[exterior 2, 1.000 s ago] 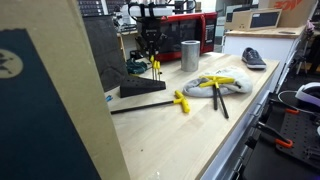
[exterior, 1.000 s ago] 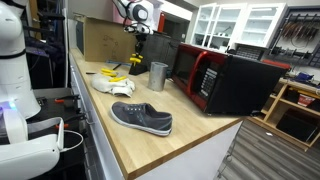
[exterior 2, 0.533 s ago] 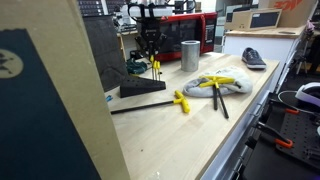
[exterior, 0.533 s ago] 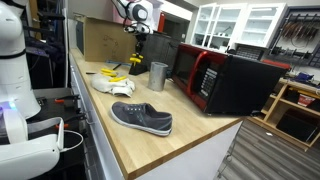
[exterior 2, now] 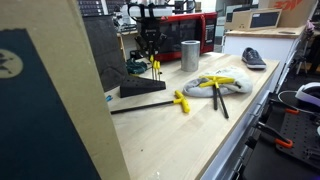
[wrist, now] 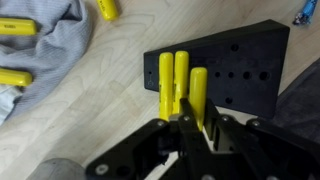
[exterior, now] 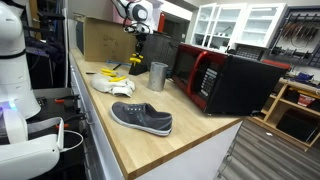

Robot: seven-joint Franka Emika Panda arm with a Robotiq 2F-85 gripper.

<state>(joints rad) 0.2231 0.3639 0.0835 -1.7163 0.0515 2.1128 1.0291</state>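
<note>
Gripper (wrist: 198, 121), clamped on a handle (wrist: 198, 86) in the block (wrist: 245, 62) near the tabletop's far edge, may tip the block if drawn askew.

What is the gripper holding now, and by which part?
The gripper has its jaws on both sides of one yellow handle in the black block; a firm grip cannot be told.

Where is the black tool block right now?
In the wrist view the black block lies just beyond the gripper, yellow handles standing in it; in an exterior view the block rests on the counter near the metal cup.
</note>
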